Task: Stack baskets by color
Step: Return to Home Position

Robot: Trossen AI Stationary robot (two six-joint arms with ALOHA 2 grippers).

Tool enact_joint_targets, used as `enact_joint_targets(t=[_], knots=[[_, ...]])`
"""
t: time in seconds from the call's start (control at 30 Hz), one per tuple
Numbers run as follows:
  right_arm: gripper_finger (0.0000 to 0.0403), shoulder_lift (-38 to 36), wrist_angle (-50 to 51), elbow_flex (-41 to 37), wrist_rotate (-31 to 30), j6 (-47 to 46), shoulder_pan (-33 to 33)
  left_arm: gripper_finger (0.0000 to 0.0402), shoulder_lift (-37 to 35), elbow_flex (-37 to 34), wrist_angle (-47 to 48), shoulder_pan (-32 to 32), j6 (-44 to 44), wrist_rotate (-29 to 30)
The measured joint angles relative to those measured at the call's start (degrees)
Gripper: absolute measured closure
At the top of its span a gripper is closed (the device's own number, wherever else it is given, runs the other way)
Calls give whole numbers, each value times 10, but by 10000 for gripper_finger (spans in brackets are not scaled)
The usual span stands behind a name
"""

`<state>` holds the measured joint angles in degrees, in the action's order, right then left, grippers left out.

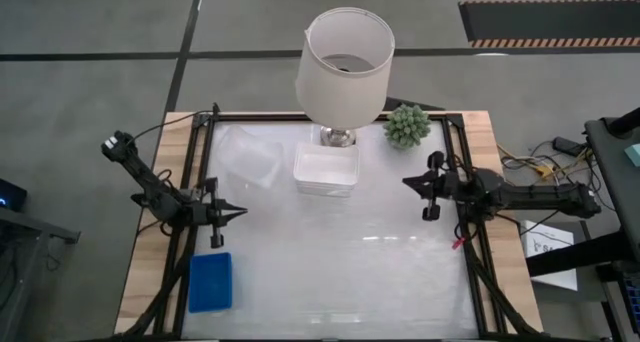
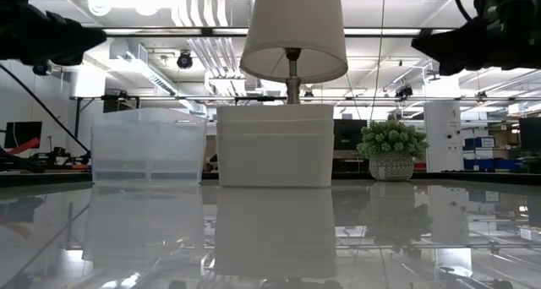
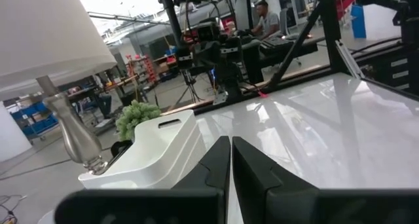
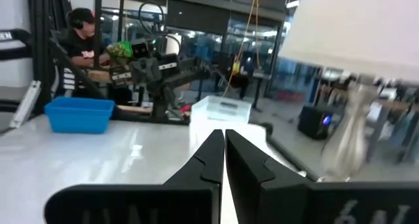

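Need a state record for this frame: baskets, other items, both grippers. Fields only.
blue baskets: one stack, lower left of the high view
white baskets: one stack, upper middle, just in front of the lamp
clear container: left of the white stack, apart from it
plant: right of the lamp base
left gripper: shut, empty, raised at the left side
right gripper: shut, empty, raised at the right side
loose baskets: none seen

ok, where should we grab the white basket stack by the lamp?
Pinch the near long wall of the white basket stack, the one facing the table's middle, coming down from above. It sits upright with an open top and thin rim, and the lampshade and lamp base crowd its far side, so that wall probably gives the freest approach.
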<state>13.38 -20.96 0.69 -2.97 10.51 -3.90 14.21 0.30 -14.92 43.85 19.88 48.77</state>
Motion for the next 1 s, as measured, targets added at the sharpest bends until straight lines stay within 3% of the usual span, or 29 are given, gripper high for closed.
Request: enact_joint_targets(t=[0.2, 1.0], knots=[[394, 6, 13, 0, 0, -45, 0, 402, 9, 0, 0, 0, 0, 0], [394, 6, 13, 0, 0, -44, 0, 402, 22, 0, 0, 0, 0, 0]])
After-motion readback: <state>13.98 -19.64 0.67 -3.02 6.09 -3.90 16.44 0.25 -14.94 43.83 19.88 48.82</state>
